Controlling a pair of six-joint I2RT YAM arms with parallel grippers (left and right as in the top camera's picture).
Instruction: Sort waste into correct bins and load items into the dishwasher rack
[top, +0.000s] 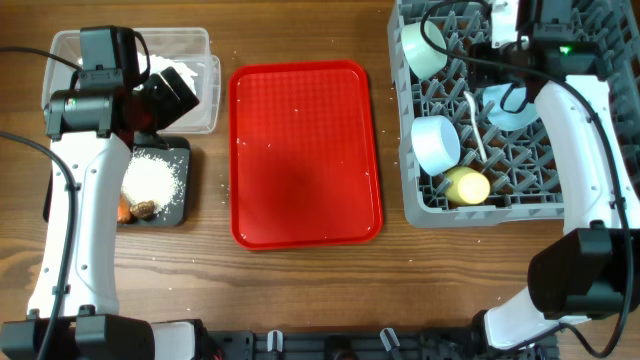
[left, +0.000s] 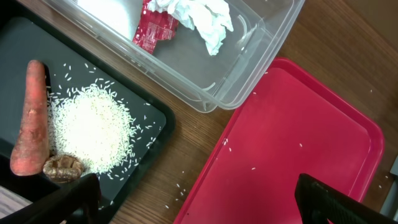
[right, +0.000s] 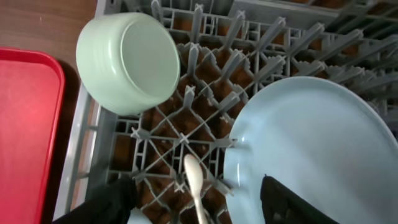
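Observation:
My left gripper (left: 199, 205) is open and empty, above the table between the black tray (left: 18, 37) and the red serving tray. The black tray holds the carrot (left: 31, 118), the brown scrap (left: 62, 167) and the rice heap (left: 93, 127). The clear tub (left: 249, 81) holds the red wrapper (left: 155, 28) and the white tissue (left: 202, 18). My right gripper (right: 196, 208) is open and empty over the grey rack (right: 87, 137), above the white spoon (right: 194, 180), beside the pale blue plate (right: 311, 143) and the green bowl (right: 130, 59). The light blue bowl (top: 436, 143) and yellow cup (top: 467, 185) lie in the rack.
The red serving tray (top: 305, 150) lies in the middle of the table with a few stray rice grains on it. Loose grains also lie on the wood beside the black tray. The left arm covers part of the clear tub (top: 195, 45) in the overhead view.

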